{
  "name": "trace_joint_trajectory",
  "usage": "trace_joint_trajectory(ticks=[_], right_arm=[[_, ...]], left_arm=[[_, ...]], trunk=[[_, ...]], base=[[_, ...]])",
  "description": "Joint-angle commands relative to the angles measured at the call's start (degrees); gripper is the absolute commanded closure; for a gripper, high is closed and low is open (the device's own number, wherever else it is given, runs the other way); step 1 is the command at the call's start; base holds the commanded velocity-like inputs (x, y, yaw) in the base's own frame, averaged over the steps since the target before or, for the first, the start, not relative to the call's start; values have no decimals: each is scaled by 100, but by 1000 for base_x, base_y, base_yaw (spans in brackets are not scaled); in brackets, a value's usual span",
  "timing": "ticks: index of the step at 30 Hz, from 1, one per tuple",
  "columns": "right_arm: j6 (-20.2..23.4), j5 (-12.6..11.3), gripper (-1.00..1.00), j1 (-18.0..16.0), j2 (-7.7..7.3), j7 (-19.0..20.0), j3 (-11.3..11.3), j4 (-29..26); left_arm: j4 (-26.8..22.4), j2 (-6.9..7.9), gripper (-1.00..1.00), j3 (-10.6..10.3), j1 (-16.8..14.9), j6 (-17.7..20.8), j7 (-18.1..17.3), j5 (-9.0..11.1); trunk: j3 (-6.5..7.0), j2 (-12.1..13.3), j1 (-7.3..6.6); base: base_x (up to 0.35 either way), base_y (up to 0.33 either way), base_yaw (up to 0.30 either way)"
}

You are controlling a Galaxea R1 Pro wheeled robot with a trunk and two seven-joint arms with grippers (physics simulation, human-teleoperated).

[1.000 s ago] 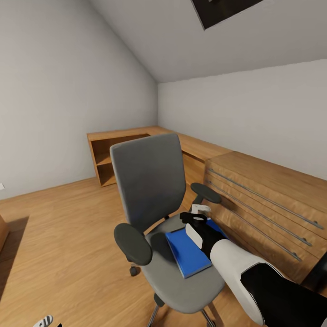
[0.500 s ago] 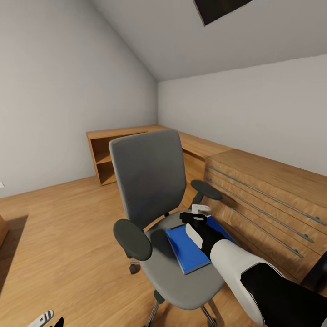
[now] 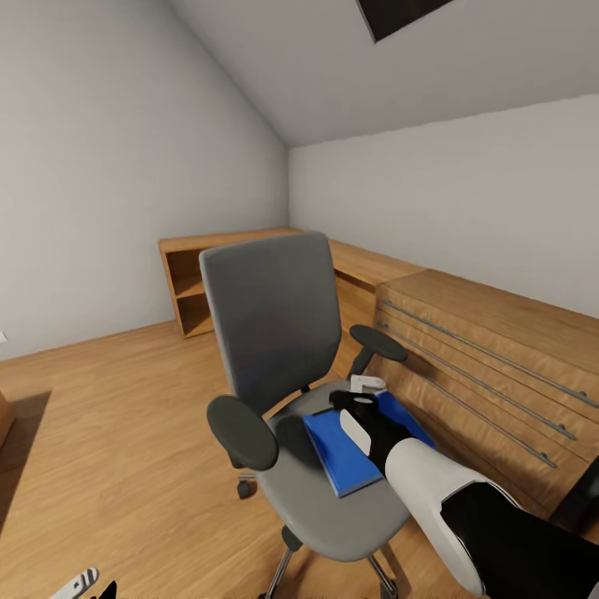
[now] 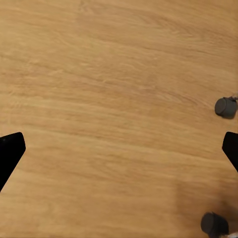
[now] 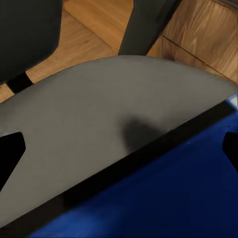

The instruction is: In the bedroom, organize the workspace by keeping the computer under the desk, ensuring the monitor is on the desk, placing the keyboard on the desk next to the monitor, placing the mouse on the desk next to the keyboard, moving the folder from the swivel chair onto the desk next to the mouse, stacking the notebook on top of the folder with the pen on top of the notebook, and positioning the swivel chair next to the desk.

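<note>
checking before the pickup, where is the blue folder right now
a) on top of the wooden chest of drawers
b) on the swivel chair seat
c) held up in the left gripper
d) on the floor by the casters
b, the folder lies flat on the grey seat of the swivel chair, with the right gripper just above it.

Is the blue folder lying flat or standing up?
Lying flat. The folder rests flat on the chair seat, with the right pincer hovering over it.

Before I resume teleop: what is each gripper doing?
Left gripper: open, empty, above the floor.
Right gripper: open, over the folder, nothing gripped.
</note>
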Motion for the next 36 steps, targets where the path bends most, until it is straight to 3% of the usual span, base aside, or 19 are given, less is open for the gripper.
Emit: trace_joint_trajectory(ticks=[1,3,9,14,29,36], right_arm=[[88,-12,-100,-5,0,-36,39,-9],[307,-12,-100,-5,0,-28,39,-10],[383,-12,-100,-5,0,-27,39,-9],[404,-12,-100,-5,0,-26,39,-11],[580,-12,-100,-5,0,-27,37,-12],[637,-12,-100,-5,0,-26,31,-16]], left_arm=[[-13,2,-100,0,2,22,28,40],[-12,2,-100,-1,2,22,30,40],[-6,2,-100,-1,2,24,28,38],[-5,-5,-100,-1,2,25,30,33],[77,15,-100,-1,2,25,36,43],[108,17,-100,-1,2,23,37,41]], trunk=[[-23,-44,22],[-23,-44,22],[-23,-44,22],[-113,-245,132],[-113,-245,132],[-113,-245,132]], base=[[0,0,0],[0,0,0],[0,0,0],[0,0,0],[-4,0,0],[-182,-56,0]])
